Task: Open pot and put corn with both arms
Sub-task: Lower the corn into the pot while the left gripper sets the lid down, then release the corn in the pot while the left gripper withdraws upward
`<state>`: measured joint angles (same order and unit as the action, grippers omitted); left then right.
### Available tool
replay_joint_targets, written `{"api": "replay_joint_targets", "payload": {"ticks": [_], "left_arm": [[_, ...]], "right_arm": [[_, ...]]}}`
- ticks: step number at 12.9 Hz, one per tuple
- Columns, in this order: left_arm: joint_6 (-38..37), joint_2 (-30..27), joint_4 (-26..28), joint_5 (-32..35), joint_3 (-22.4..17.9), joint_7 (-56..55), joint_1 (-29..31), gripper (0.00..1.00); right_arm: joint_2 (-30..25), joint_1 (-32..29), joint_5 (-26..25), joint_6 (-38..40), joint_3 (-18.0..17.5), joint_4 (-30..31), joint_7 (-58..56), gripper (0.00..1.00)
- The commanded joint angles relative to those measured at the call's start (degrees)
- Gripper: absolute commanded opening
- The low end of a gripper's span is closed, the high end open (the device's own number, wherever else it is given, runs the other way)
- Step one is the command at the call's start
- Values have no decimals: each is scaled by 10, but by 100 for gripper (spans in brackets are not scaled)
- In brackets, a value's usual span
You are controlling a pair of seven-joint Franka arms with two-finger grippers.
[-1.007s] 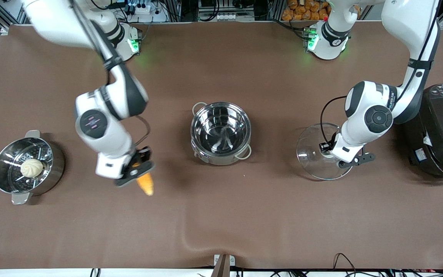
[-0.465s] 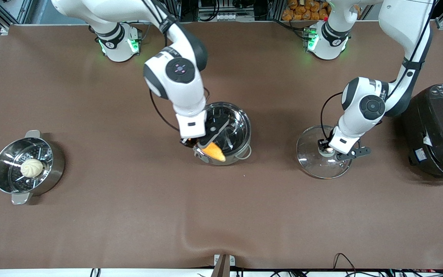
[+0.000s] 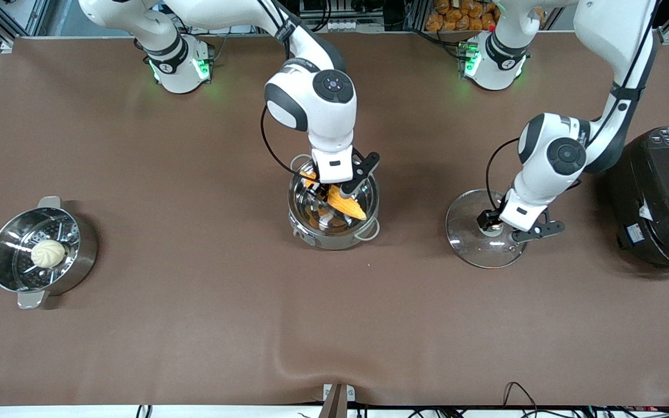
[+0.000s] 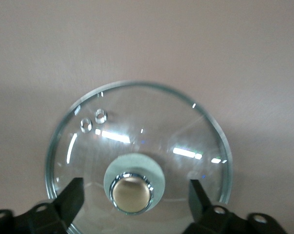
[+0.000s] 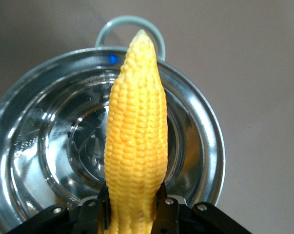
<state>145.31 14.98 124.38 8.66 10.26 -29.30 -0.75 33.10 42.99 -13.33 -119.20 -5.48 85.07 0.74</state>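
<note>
The shiny steel pot [image 3: 323, 237] stands uncovered mid-table. My right gripper [image 3: 335, 191] hangs over its mouth, shut on the thick end of the yellow corn [image 3: 347, 205]. In the right wrist view the corn [image 5: 137, 136] points out from the right gripper [image 5: 132, 214] across the pot's bowl [image 5: 44, 146]. The glass lid [image 3: 471, 247] lies on the table toward the left arm's end. My left gripper [image 3: 493, 224] is just above it. Its fingers [image 4: 71, 200] stand open, apart from the copper knob [image 4: 132, 194] on either side.
A steel steamer pot [image 3: 82, 255] holding a white bun [image 3: 47, 253] sits toward the right arm's end. A large black cooker [image 3: 665, 197] stands at the left arm's end, close to the left arm's elbow.
The right arm carried the corn from over the bare table to over the pot's mouth. The left gripper opened and let go of the lid's knob.
</note>
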Motion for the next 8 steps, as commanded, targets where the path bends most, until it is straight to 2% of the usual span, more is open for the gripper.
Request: {"api": "replay_joint_targets", "payload": {"ticks": [1, 3, 4, 5, 8], "left_arm": [[-119, -73, -67, 13, 10, 12, 5, 100], [-234, -98, -141, 13, 19, 31, 5, 100], [-276, -99, -175, 13, 21, 56, 6, 100], [-309, -99, -200, 7, 20, 93, 8, 100], [-348, -121, -222, 4, 21, 121, 6, 100]], "right_arm": [[28, 7, -14, 13, 6, -22, 9, 0], [32, 8, -14, 13, 6, -22, 12, 0], [32, 11, -13, 15, 6, -22, 15, 12], [31, 14, -13, 21, 6, -22, 21, 99], [27, 22, -11, 35, 6, -24, 58, 100]]}}
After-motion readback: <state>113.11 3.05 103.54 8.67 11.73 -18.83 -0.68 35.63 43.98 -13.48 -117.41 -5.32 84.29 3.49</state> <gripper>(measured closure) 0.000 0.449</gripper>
